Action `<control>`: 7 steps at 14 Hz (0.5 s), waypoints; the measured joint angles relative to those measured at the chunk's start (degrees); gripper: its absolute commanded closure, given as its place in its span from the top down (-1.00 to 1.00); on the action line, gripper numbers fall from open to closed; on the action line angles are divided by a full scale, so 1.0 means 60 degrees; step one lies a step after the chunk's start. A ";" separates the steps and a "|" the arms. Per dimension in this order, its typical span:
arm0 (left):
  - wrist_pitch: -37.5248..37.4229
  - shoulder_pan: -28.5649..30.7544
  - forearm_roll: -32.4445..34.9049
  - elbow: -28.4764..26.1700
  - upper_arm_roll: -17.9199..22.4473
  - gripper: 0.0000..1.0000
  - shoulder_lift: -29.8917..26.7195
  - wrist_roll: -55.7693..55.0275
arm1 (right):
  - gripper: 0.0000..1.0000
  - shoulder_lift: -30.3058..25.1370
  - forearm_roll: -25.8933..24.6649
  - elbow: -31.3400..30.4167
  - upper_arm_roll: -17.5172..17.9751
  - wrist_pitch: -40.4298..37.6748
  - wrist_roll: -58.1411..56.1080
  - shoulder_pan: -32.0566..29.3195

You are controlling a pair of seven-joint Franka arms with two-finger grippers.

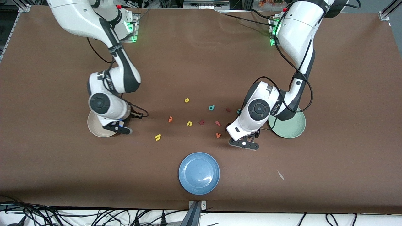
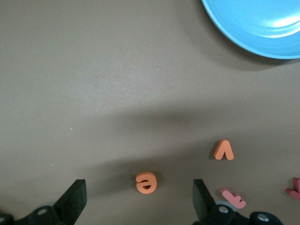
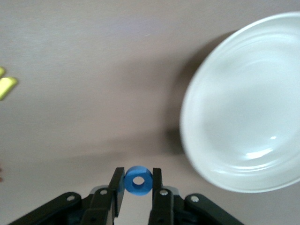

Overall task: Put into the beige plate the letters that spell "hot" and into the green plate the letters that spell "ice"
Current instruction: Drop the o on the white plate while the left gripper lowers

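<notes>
In the front view, the right gripper [image 1: 121, 128] is seen over the edge of the beige plate [image 1: 94, 129] at the right arm's end of the table. The left gripper [image 1: 244, 142] hangs low over the table beside the green plate [image 1: 293, 128]. The yellow h [image 1: 157, 137] lies nearer the camera than the other scattered letters, and the blue plate [image 1: 199, 173] nearer again.

In the left wrist view, the left gripper's fingers [image 2: 201, 199] are spread wide with nothing held, and the orange e [image 2: 146, 182] lies on the table between them; the orange v [image 2: 223, 150] is just beside. Lowering and closing on the e is judged the next move here.

In the right wrist view, the blue o [image 3: 138, 181] is held pinched between the narrow-set fingers [image 3: 156, 183] of the right gripper, with the beige plate near. The step in hand is judged to be carrying the o; a short move over the plate and a release are called for
</notes>
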 measured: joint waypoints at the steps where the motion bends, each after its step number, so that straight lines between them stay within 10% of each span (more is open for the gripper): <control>1: -0.0003 -0.0037 0.0000 0.0000 -0.0001 0.83 0.0001 0.0000 | -0.89 -0.0142 -0.0008 -0.0181 -0.0209 -0.0015 -0.0439 -0.0010; 6: -0.0067 -0.0097 0.0001 -0.0162 -0.0001 0.56 0.0076 0.0008 | -0.58 -0.0646 -0.0011 -0.1753 -0.1607 0.1456 -0.3511 -0.0041; 7: -0.0072 -0.0098 0.0001 -0.0244 -0.0001 0.56 0.0129 0.0007 | 0.78 -0.0654 -0.0009 -0.2062 -0.1806 0.1905 -0.4298 -0.0069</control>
